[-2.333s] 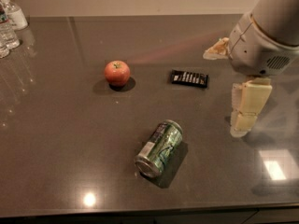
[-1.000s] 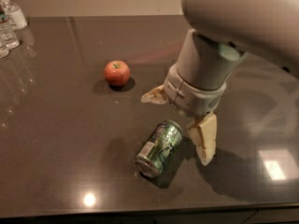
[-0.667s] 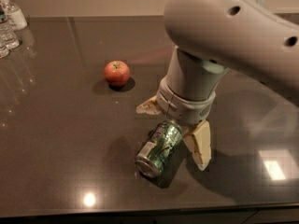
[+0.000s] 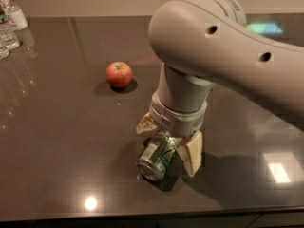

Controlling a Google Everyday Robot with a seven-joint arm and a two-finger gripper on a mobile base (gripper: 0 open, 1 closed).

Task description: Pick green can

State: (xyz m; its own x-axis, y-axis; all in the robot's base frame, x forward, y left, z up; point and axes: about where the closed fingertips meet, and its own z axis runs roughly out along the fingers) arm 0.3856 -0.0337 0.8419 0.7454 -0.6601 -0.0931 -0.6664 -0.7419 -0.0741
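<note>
The green can (image 4: 156, 158) lies on its side on the dark table (image 4: 61, 141), its silver end facing the front edge. My gripper (image 4: 168, 139) is down over the can's far half. Its cream fingers are spread, one finger (image 4: 145, 125) at the can's left and the other at its right, so the can sits between them. The can rests on the table. The big grey arm hides the can's far end.
A red apple (image 4: 118, 74) sits to the back left of the can. Clear water bottles (image 4: 10, 18) stand at the table's far left corner. The table's front edge runs just below the can.
The arm has swung in from the right and come down over the can. The fingers now straddle it. The can and the apple have not moved.
</note>
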